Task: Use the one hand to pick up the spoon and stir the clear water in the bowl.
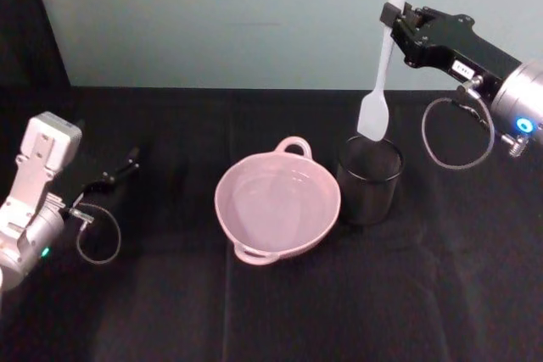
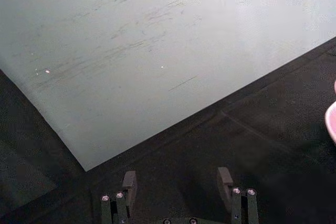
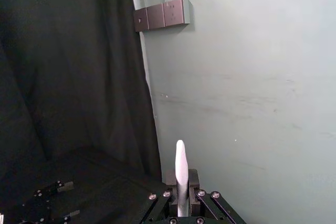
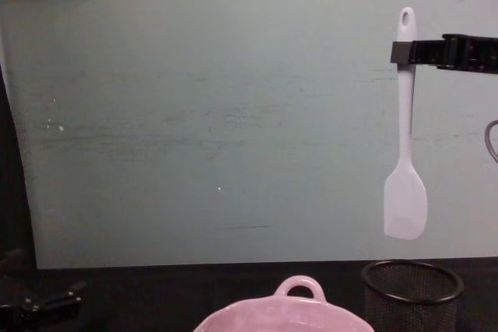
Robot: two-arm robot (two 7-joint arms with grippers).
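Observation:
My right gripper (image 1: 392,16) is shut on the white spoon (image 1: 379,82) near the top of its handle. The spoon hangs upright in the air, its flat blade just above the black wire-mesh cup (image 1: 369,184). From the chest view the spoon (image 4: 405,192) hangs clear above the cup (image 4: 412,289), gripped by the right gripper (image 4: 403,52). In the right wrist view the handle end (image 3: 180,166) sticks up between the fingers. The pale pink bowl (image 1: 254,253) sits left of the cup, with clear water (image 1: 271,201) in it. My left gripper (image 1: 127,163) rests open at the table's left.
A black cloth covers the table and a pale green wall stands behind it. The mesh cup stands close against the bowl's right side. A cable loop (image 1: 458,133) hangs under the right wrist. The bowl's loop handle (image 4: 299,285) faces the wall.

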